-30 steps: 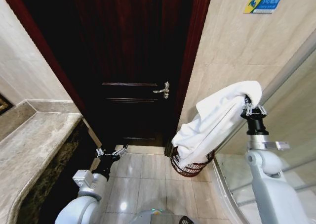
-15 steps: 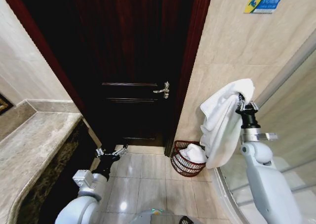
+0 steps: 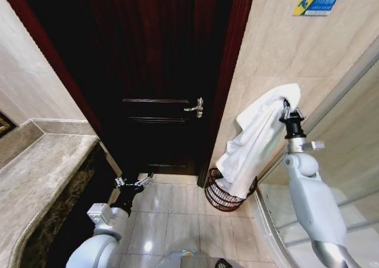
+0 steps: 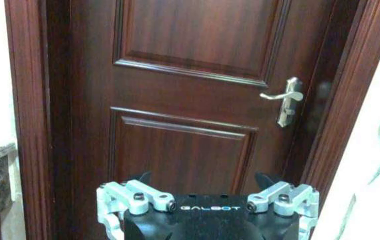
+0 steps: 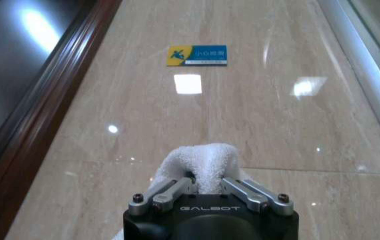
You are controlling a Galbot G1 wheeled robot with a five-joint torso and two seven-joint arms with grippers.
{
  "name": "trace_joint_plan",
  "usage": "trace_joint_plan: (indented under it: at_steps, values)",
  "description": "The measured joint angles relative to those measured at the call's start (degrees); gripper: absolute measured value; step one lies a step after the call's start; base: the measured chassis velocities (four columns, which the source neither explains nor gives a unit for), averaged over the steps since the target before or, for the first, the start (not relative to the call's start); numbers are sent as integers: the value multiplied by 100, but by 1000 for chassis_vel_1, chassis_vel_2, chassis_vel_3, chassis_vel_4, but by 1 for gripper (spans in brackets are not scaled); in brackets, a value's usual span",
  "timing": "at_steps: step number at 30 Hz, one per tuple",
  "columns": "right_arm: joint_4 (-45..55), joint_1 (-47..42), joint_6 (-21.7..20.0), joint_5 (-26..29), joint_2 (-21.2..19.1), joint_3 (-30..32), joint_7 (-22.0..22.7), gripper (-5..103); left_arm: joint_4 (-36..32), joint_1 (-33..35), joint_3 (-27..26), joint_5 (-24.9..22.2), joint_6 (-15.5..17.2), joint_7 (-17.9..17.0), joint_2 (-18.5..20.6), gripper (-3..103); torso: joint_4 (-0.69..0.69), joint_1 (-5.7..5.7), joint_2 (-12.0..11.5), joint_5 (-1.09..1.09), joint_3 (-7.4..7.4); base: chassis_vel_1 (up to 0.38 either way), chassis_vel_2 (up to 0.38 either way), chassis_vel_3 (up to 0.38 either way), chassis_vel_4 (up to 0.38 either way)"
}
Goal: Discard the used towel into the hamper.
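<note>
Raised by the tiled wall, the right tool (image 3: 290,111) stays pinched on a white terry towel (image 3: 254,144) whose tail drapes into the reddish-brown woven-slat hamper (image 3: 222,198) on the floor beside the door — release comes next, likely after lowering — while the left tool (image 3: 134,183) idles low, spread open.

- A bathroom, by its fittings, likely in a hotel or a home.
- Glossy beige stone tiles cover the walls (image 3: 278,49) and the floor (image 3: 172,220).
- A marble counter (image 3: 35,179) runs along the lower left of the frame.
- A dark wooden panelled door (image 3: 160,73) with a metal lever handle (image 3: 195,107) fills the middle.
- A blue-and-yellow caution sign (image 3: 316,2) sits at upper right.
- A curved glass shower screen (image 3: 349,132) stands at right.
- A woven hamper (image 3: 222,198) sits on the floor by the door frame, with a white towel (image 3: 254,141) hanging over it.
</note>
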Motion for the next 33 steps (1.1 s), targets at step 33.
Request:
trace_joint_plan:
  at_steps: [33]
  values:
    - [-1256,-1329,935,-20,774,320,-833,6,0,0,0,0,0,0,0,100,0,0,0,0,-1,0,0,0,0]
